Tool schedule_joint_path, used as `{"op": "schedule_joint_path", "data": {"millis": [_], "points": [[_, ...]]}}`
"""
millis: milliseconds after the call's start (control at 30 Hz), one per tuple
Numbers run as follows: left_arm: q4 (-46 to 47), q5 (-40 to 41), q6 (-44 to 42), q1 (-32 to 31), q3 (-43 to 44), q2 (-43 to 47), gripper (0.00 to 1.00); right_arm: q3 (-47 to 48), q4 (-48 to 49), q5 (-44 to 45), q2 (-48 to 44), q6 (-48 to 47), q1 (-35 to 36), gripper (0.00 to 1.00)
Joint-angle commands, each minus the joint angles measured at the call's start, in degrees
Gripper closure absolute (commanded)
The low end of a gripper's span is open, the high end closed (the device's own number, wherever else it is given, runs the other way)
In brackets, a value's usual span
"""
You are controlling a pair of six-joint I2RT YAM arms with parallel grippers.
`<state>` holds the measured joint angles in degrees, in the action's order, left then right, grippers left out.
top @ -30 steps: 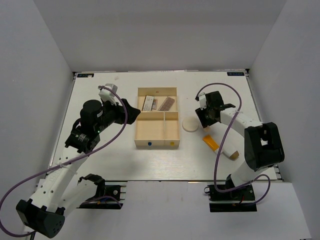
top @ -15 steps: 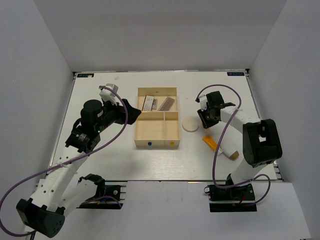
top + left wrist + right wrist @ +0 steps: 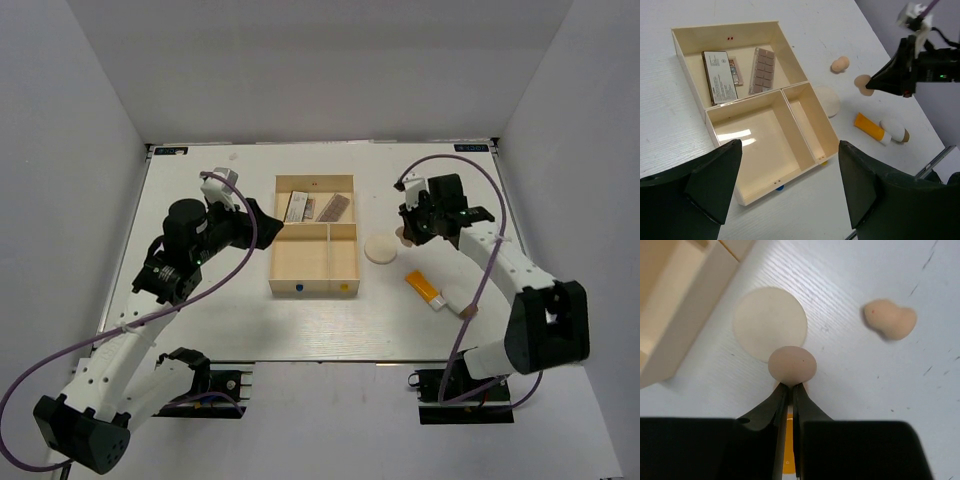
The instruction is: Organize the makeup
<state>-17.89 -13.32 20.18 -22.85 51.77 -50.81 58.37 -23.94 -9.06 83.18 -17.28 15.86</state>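
Jaws of your right gripper [image 3: 788, 390] are pinched nearly closed on the narrow end of a peach sponge [image 3: 792, 365]. Its round end sticks out past the fingertips, and it looks lifted off the table [image 3: 200, 310].

From the top camera, that sponge hangs just right of the cream round pad [image 3: 380, 250]. From the wrist camera it overlaps the pad's edge.

The other sponge [image 3: 890, 319] lies on the table farther out, apart from the jaws and untouched.

The orange tube [image 3: 422, 287] and the white brown-capped bottle [image 3: 894, 131] lie end to end on the near right of the table, nearer than the pad. A sliver of the tube shows between the right fingers in the wrist view.

Both palettes [image 3: 720, 77] [image 3: 762, 70] lie flat side by side in the far compartment of the wooden tray [image 3: 315, 288]. Its two near compartments hold no makeup.

Your left gripper [image 3: 262, 222] is spread wide with nothing between the jaws. It hovers at the tray's left side.
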Motion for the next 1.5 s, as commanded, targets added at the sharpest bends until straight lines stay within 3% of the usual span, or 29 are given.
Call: {"op": "schedule_joint_path", "data": {"millis": [0, 333, 800, 1167, 1467], "points": [[0.84, -1.18, -0.23, -0.26, -0.53, -0.43, 0.13, 1.04, 0.74, -6.75, -4.42, -1.97, 0.66, 0.97], [0.84, -1.35, -0.32, -0.26, -0.53, -2.01, 0.13, 5.52, -0.58, -15.2, -2.94, -5.4, 7.6, 0.95], [0.66, -1.01, -0.41, -0.26, -0.44, -2.72, 0.13, 15.54, -3.48, -10.72, 9.19, -6.63, 17.09, 0.84], [0.84, -1.62, -0.23, -0.26, -0.53, -2.37, 0.12, 14.49, -1.19, -5.89, 11.13, -6.63, 19.12, 0.73], [0.84, -1.53, -0.06, -0.26, -0.62, -2.54, 0.12, 14.23, -0.93, -3.69, 12.36, -6.63, 19.74, 0.57]]}}
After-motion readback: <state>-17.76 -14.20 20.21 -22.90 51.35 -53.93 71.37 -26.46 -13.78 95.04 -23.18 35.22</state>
